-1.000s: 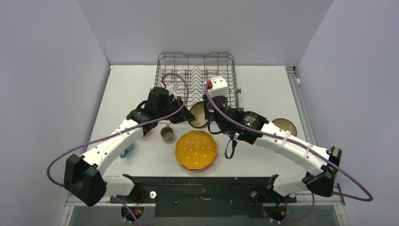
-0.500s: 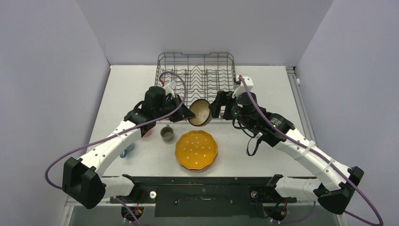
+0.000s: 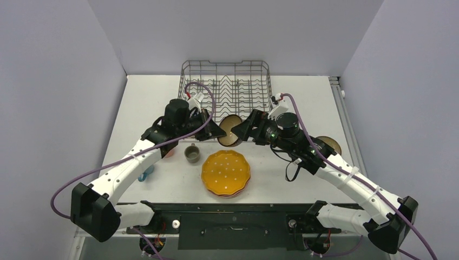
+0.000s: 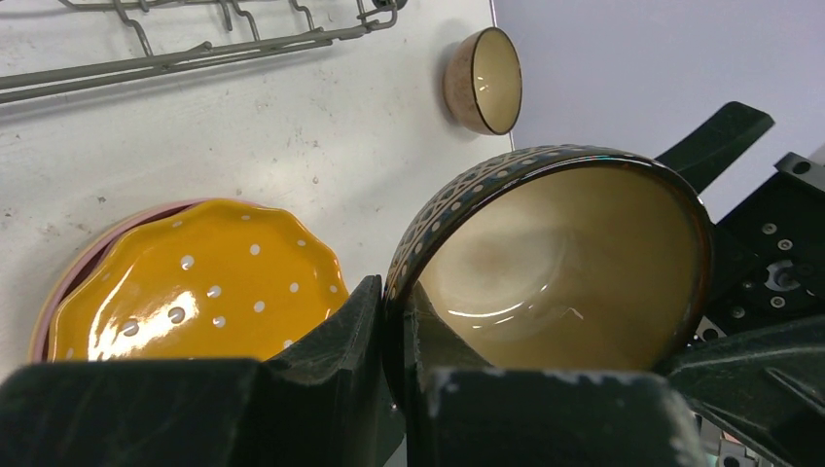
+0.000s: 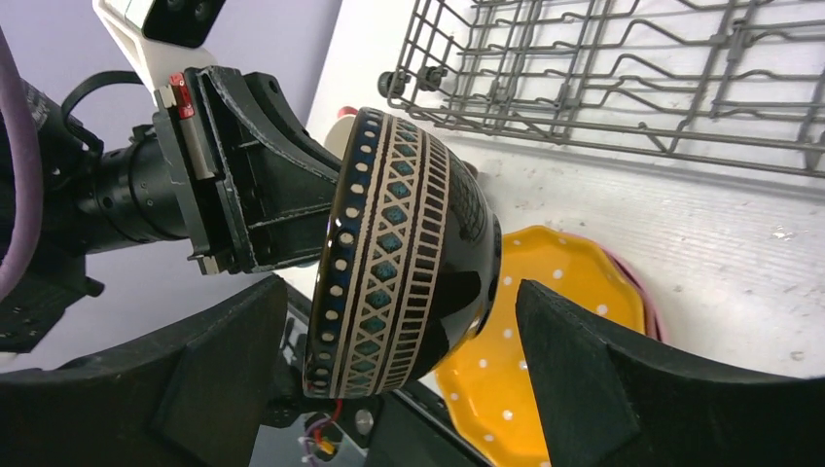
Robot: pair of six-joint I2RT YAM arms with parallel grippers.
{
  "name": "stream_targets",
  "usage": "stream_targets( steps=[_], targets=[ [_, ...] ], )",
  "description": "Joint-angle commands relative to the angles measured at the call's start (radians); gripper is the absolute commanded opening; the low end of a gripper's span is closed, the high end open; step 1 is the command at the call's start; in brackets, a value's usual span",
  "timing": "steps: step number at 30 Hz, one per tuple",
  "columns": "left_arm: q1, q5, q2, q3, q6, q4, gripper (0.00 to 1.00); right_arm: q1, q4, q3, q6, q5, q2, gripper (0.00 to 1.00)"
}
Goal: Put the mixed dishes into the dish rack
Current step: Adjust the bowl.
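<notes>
While clamped at the rim, tipped on its side and held clear of the bench (image 3: 303,103): the dark brown bowl (image 4: 564,243), cream hollow turned to the left wrist camera, banded diamond pattern turned to the right one. Pressed together on that rim, one inside and one outside the wall: the left fingers (image 4: 379,311). Spread wide to either flank of the same bowl, with a sliver of gap showing on each side and no contact to be seen: the right fingers (image 3: 241,130). Hanging between the two arms, just at the near edge of the dish rack (image 3: 225,86) and not in it. Nearer the arm bases, flat on the bench: the scalloped orange plate (image 3: 225,172) with white dots, stacked on a pink plate (image 4: 58,282) showing only as a rim. Just left of the stack, upright: a grey-green cup (image 3: 191,154). Off to the right, beside the right forearm and partly covered by it from above: a terracotta bowl (image 4: 484,66), sitting on the bench past the rack's corner.
</notes>
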Motion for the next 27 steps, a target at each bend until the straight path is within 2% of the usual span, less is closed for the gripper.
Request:
stream_targets(
  steps=[1, 10, 27],
  targets=[
    [0.005, 0.065, -0.055, 0.038, -0.02, 0.115, 0.0, -0.015, 0.124, -0.019, 0.1, -0.058, -0.024, 0.82],
    [0.005, 0.078, -0.07, 0.06, -0.023, 0.109, 0.0, -0.016, 0.166, -0.04, 0.195, -0.072, -0.01, 0.82],
    [0.006, 0.096, -0.052, 0.101, -0.006, 0.102, 0.0, -0.016, 0.144, -0.027, 0.253, -0.137, 0.0, 0.77]
  ],
)
